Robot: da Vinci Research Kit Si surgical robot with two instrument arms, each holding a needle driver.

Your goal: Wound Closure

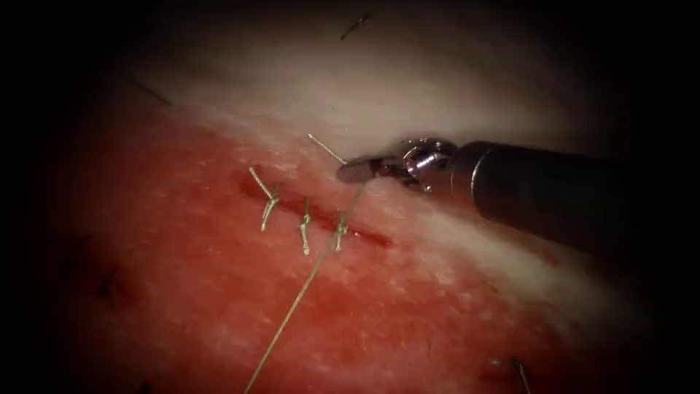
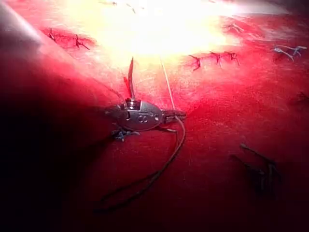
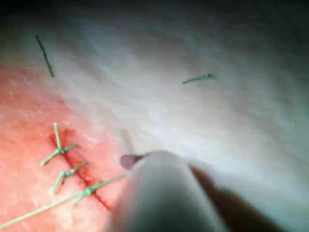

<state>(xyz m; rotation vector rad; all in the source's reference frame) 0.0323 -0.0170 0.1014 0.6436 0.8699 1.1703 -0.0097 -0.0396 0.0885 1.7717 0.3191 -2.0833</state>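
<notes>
Tissue (image 1: 437, 306) bkgd. Endoscope: R end effector (image 1: 357, 171) just above-right of cut (image 1: 368, 235), closed on thread (image 1: 292, 310), which runs down-left past 3 stitches (image 1: 304, 226).

L wrist: L end effector (image 2: 131, 101) well away from cut, looks clamped on thread; needle clear of tissue.

R wrist: R end effector closed beside cut.

Right tool (image 1: 357, 171): polished, glossy metal jaws on a dark matt shaft (image 1: 539, 193). Tissue (image 1: 437, 306): moist, grainy, faintly glistening surface. Thread (image 1: 295, 303): thin, smooth, pale filament.
</notes>
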